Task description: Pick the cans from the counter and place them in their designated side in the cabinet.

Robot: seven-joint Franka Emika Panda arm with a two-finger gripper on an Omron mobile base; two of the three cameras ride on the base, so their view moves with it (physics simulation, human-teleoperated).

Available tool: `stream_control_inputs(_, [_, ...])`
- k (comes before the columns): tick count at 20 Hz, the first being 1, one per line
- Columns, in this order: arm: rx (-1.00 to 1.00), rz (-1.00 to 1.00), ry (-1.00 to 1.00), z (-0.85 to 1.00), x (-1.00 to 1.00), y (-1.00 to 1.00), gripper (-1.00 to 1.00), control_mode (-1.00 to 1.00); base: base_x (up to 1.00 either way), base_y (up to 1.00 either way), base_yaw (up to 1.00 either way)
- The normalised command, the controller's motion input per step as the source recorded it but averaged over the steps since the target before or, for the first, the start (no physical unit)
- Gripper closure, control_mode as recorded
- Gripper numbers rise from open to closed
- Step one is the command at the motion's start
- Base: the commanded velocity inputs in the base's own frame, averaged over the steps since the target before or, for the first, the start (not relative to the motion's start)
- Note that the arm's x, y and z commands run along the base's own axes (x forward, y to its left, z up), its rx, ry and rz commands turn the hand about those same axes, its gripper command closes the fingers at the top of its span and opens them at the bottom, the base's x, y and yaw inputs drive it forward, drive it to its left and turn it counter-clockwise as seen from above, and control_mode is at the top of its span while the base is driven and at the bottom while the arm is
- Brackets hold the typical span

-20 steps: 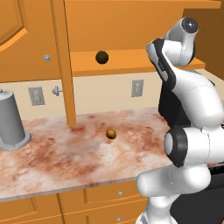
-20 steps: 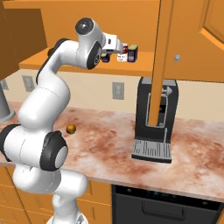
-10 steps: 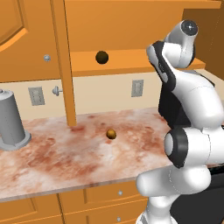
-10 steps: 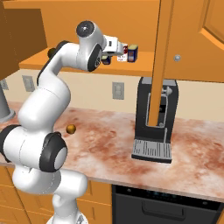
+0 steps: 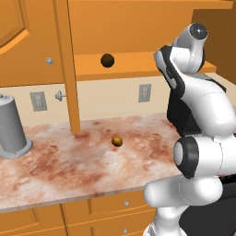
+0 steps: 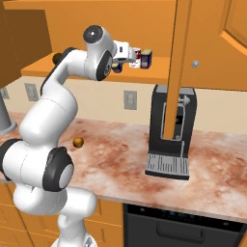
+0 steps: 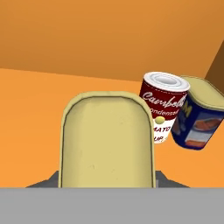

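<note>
Orange cabinet shelf [image 7: 35, 100] is receiving the last can [image 7: 108, 140], pinched in the claw [image 6: 126, 52] just beside the tomato soup can [image 7: 162, 105]; lowering it flat before releasing looks wisest, avoiding nudging its neighbours.

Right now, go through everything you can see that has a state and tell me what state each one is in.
Tool: shut on the yellow-topped can, up at the cabinet shelf.
Yellow-topped can: held, close before the hand camera.
Red-and-white can: upright on the shelf.
Blue can: on the shelf, beside the red-and-white can.
Cabinet doors: open.
Brown ball: resting on the counter.
Dark ball: on the cabinet shelf.
Grey cylinder: upright on the counter.
</note>
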Motion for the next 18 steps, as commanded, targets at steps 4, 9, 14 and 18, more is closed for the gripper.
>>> stream_control_inputs(4, [-0.01, 0.02, 0.00, -0.09, 0.07, 0.00, 1.00, -1.00, 0.00, 0.00, 0.00])
stream_control_inputs(9, [-0.02, 0.02, 0.00, -0.24, 0.00, 0.00, 1.00, -1.00, 0.00, 0.00, 0.00])
stream_control_inputs(14, [-0.03, 0.02, 0.00, -0.28, 0.00, 0.00, 1.00, -1.00, 0.00, 0.00, 0.00])
stream_control_inputs(18, [-0.04, 0.02, 0.00, -0.29, 0.00, 0.00, -1.00, -1.00, 0.00, 0.00, 0.00])
